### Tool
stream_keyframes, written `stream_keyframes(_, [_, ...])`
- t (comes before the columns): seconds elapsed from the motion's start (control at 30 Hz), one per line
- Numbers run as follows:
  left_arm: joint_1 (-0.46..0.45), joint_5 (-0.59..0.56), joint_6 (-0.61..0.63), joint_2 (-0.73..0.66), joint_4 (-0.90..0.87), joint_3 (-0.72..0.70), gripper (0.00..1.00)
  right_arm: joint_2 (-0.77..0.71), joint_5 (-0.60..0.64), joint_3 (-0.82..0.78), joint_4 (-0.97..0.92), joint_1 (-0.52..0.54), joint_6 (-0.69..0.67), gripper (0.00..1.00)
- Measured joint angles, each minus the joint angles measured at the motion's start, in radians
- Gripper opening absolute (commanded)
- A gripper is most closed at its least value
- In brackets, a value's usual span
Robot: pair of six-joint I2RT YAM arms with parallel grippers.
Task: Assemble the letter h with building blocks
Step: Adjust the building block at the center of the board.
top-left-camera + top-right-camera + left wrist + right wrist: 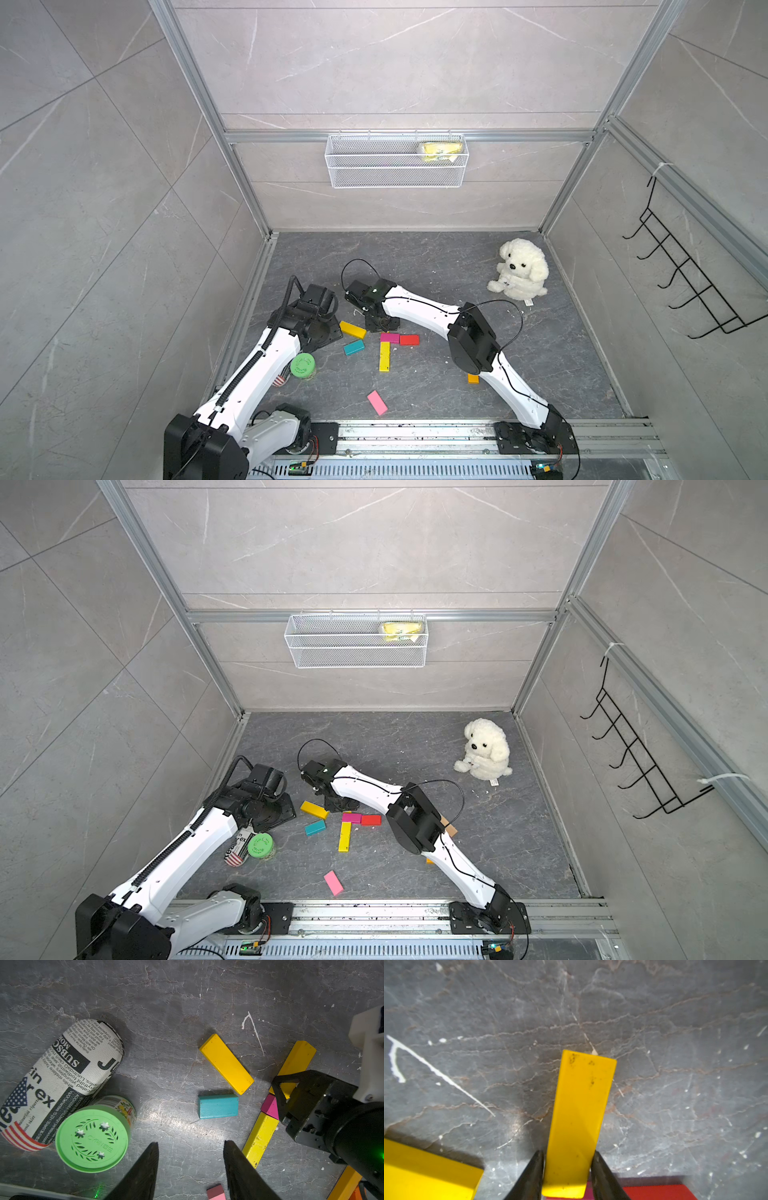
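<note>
Right wrist view, item 1: amber bar (581,1115), flat on the dark floor (675,1043), my right gripper (568,1151) closing on its 2 long sides. In both top views my right arm (415,309) covers it, lower middle of the frame. Item 2: magenta bar (389,337) and red bar (409,340), end to end, just below that spot. Item 3: lemon bar (385,356), running down the frame, touching the magenta one from beneath. Item 4: tilted amber bar (353,329) and teal bar (354,347), left of these, apart. Item 5: pink bar (377,402), alone, lower. My left gripper (191,1142): fingers spread, holding nothing.
</note>
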Motion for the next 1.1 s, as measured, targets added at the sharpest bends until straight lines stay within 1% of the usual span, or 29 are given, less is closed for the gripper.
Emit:
stream_keyframes(0.23, [0.0, 0.0, 0.0, 0.001, 0.002, -0.005, 0.55, -0.019, 0.009, -0.057, 0.052, 0.0, -0.039, 0.39])
stream_keyframes(0.43, [0.0, 0.0, 0.0, 0.011, 0.004, -0.005, 0.54, -0.04, 0.006, -0.097, 0.088, 0.0, -0.039, 0.38])
stream_keyframes(1.1, [0.0, 0.0, 0.008, 0.031, 0.011, -0.005, 0.54, -0.087, -0.018, -0.18, 0.142, -0.001, 0.018, 0.37])
